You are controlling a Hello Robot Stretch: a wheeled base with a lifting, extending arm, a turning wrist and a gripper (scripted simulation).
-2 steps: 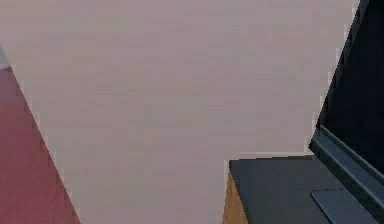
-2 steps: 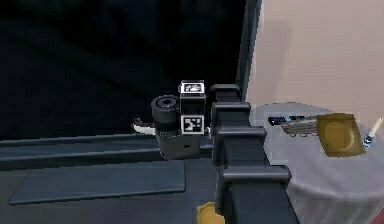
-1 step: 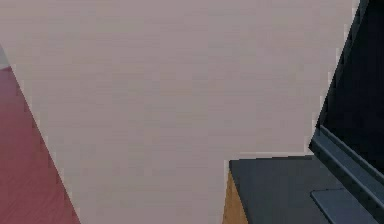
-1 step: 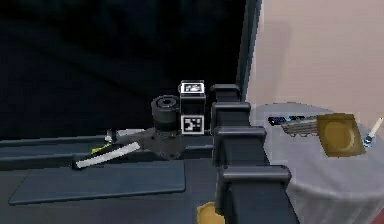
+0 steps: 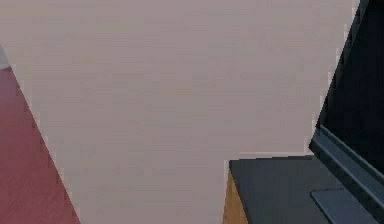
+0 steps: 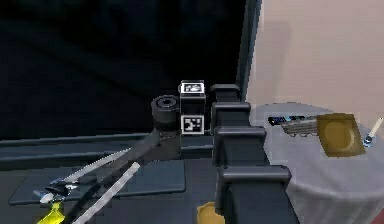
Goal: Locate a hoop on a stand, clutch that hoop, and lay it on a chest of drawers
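In the arm side view my arm (image 6: 235, 150) rises from the bottom edge, with two white marker squares (image 6: 191, 108) at its far end. Left of them is the gripper's dark body, and its thin fingers (image 6: 100, 170) slant down toward the lower left. My gripper (image 6: 62, 198) ends over the dark top of a stand (image 6: 25, 190). A small yellow thing (image 6: 50, 213) lies there at the bottom edge, too small to name. I cannot tell whether the gripper holds anything.
A big black screen (image 6: 110, 60) stands on the stand on a flat grey base (image 6: 150, 180); the screen (image 5: 360, 100) and the wood-sided stand (image 5: 270, 190) also appear at the forward view's right. A round grey table (image 6: 320, 165) carries a tan square (image 6: 338, 135) and small items. The pale wall (image 5: 170, 90) is close ahead, red floor (image 5: 25, 170) at left.
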